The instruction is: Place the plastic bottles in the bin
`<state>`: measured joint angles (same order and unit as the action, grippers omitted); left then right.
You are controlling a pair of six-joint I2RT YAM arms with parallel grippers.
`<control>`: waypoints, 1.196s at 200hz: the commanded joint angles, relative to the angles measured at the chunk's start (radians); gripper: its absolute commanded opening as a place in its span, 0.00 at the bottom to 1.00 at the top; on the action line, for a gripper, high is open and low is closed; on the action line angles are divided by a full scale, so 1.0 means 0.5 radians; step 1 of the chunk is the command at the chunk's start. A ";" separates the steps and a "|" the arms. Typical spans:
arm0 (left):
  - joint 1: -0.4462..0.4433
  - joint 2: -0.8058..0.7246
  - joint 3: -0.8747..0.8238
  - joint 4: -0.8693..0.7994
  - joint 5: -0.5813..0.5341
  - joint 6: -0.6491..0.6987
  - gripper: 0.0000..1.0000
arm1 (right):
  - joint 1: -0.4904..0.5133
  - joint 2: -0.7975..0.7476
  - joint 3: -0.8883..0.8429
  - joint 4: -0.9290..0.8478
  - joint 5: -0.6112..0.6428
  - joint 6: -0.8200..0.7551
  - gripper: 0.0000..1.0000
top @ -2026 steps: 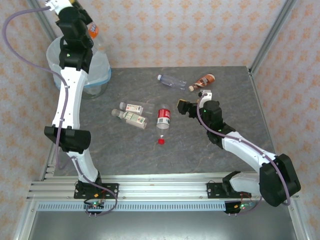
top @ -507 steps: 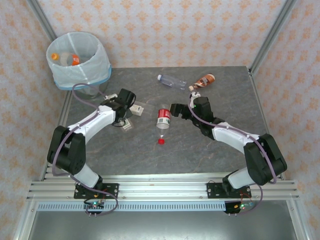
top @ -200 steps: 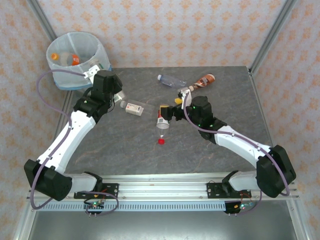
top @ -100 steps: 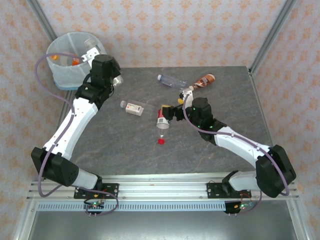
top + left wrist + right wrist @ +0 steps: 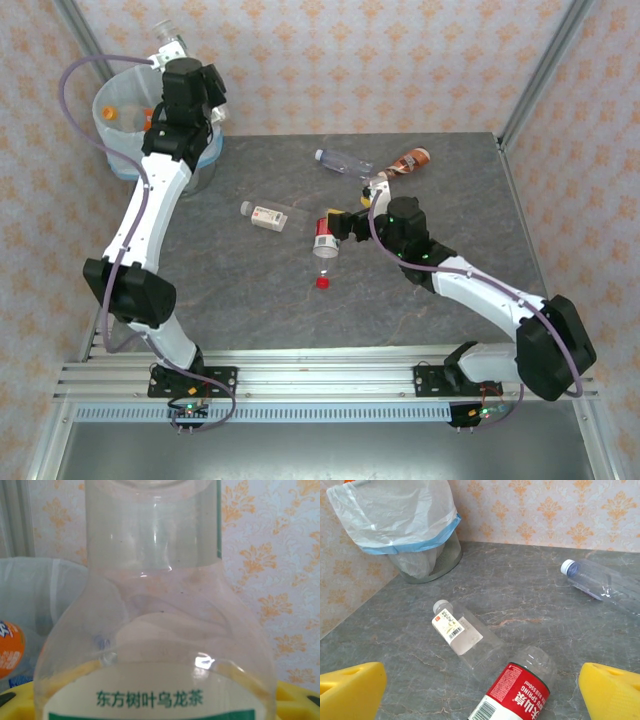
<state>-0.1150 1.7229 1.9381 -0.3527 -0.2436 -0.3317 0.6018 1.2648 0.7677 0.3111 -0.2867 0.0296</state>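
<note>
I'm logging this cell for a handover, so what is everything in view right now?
bin: one, white bag with a light blue band, far left corner of the table
orange-label bottle: one, inside the bin
white-green-label bottle: one, clear, held above the bin
white-label bottle: one, clear, lying mid-table
red-label bottle: one, lying mid-table by the right gripper
plain clear bottle: one, lying far centre
brown-label bottle: one, lying far right
red cap: one, on the near end of the red-label bottle
table: one, grey stone pattern
left gripper: shut on the white-green-label bottle
right gripper: open, yellow fingers
</note>
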 commanded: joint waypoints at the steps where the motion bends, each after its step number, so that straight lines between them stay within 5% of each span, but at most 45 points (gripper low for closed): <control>1: 0.050 0.060 0.159 -0.124 -0.016 0.127 0.00 | 0.005 -0.071 -0.041 0.007 0.057 -0.038 0.99; 60: 0.251 0.438 0.721 -0.445 -0.211 0.063 0.00 | 0.005 -0.076 -0.038 -0.018 0.069 -0.058 0.99; 125: 0.471 0.884 1.256 -0.687 -0.120 -0.056 0.03 | 0.007 -0.106 -0.059 -0.027 0.091 -0.060 0.99; 170: 0.576 1.057 1.340 -0.737 -0.185 -0.150 0.10 | 0.007 -0.145 -0.102 -0.021 0.116 -0.047 0.99; 207: 0.699 1.137 1.474 -0.630 0.177 -0.128 0.44 | 0.005 -0.152 -0.137 -0.025 0.143 -0.056 0.99; 239: 0.716 1.207 1.740 -0.718 0.195 -0.048 0.62 | 0.005 -0.152 -0.149 -0.021 0.149 -0.050 0.99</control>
<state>0.2371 2.3444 2.7243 -0.6922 -0.1993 -0.3836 0.6018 1.2102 0.7040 0.2920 -0.2317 0.0196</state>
